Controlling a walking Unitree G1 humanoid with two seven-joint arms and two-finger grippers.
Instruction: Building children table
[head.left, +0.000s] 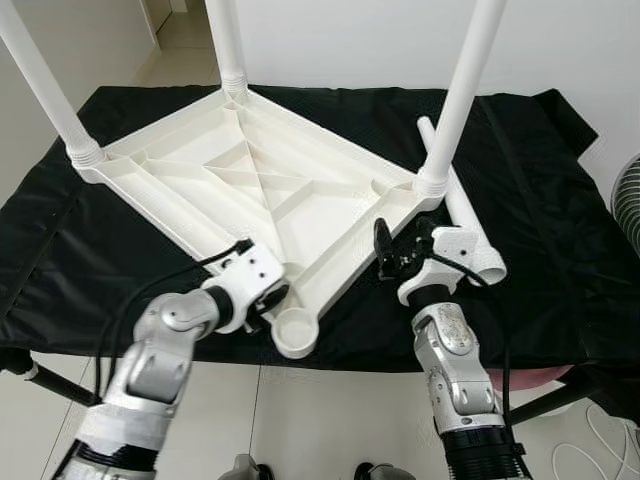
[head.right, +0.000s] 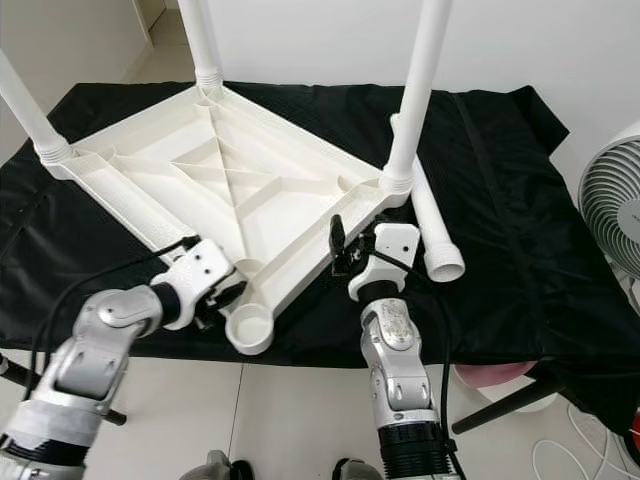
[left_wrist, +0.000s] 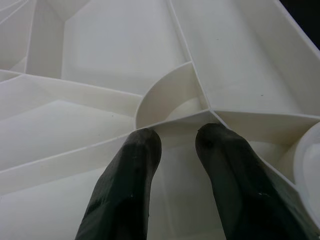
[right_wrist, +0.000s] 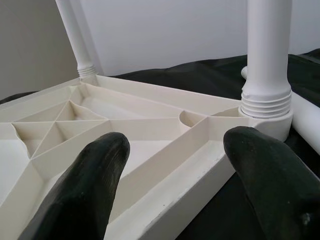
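In the middle of the frame, on the black cloth-covered counter (head.left: 560, 250), the white ribbed plastic tabletop (head.left: 260, 190) lay upside down with three white round plastic legs (head.left: 462, 90) standing up from its corners. The fourth corner, an empty round socket (head.left: 296, 330), sat at the lower centre, near the counter's front edge. A loose white plastic tube leg (head.left: 465, 215) lay flat on the cloth at centre right, just beside the tabletop. My left fingers (left_wrist: 177, 150) were released, a narrow gap between them, poised over the ribs inside the tabletop next to the empty socket. My right fingers (right_wrist: 175, 150) were spread wide and held nothing, hovering at the tabletop's right-hand edge, near the closest screwed-in leg. A white fan (head.right: 610, 215) stood at the right edge.
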